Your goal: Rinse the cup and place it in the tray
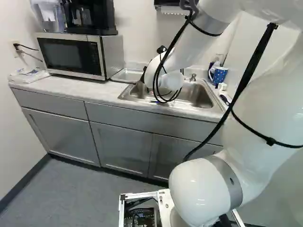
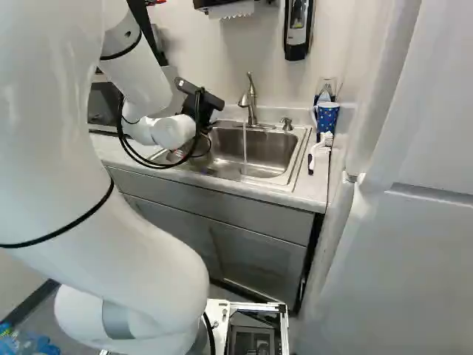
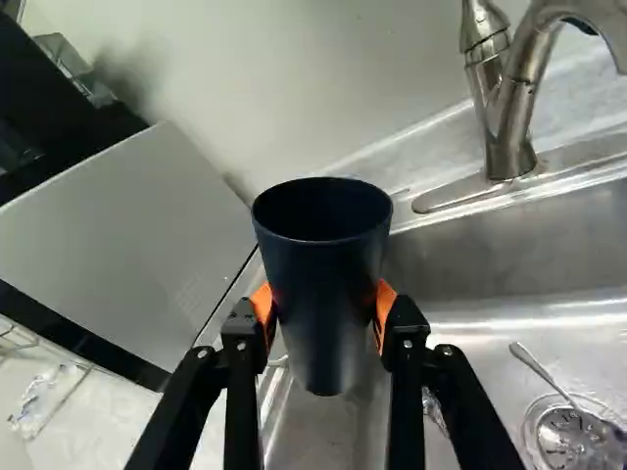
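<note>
"Gripper, one: state?"

"Closed on the cup, an orange pad pressed to each side."

"Cup, one: position and long axis?"

"Between the two fingers; dark, mouth up, narrow base down, its length running across the fingers. Item below the gripper: sink, at the end nearer the microwave."

"Next item out?"

"Tray, one, just beyond the sink's edge on the gripper's left."

"And on the other side?"

"Water stream, one, falling into the sink to the gripper's right, apart from the arm's wrist. Faucet, one, ahead of the gripper and to its right. Furthest out on the left: microwave."

"So which relation decides the move?"

"Stream to the right, tray to the left — opposite sides of the grip. Whether the cup is rinsed, I cannot tell. With water running, I judge rinsing the step in hand: carry right, tip the mouth under the stream. Tray after that — back left, clear of the sink's rim."
</note>
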Robot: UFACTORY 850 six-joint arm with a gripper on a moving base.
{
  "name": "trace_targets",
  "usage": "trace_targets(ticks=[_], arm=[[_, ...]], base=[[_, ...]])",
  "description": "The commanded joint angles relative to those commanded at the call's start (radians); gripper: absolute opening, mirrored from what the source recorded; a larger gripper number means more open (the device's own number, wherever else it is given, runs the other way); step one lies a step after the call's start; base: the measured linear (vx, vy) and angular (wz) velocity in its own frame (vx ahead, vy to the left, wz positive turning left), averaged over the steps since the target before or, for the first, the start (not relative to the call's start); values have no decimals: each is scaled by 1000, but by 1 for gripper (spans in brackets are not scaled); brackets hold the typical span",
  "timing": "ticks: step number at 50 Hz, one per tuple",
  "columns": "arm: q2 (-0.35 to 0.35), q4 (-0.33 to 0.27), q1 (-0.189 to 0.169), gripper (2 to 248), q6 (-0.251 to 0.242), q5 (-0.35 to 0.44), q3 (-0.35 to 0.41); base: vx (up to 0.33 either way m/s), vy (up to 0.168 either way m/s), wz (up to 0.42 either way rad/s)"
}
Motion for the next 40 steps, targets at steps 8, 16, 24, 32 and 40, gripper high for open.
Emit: trace_targets(ticks=[8,16,24,32,40], arm=[[0,0,0,120,-84,0,0],[0,0,0,120,-168,0,0],[0,0,0,120,-253,0,0],[0,0,0,120,-337,0,0],[0,0,0,120,-421,0,0]], base=[[0,0,0],[0,0,0],[0,0,0],[0,0,0],[0,0,0]])
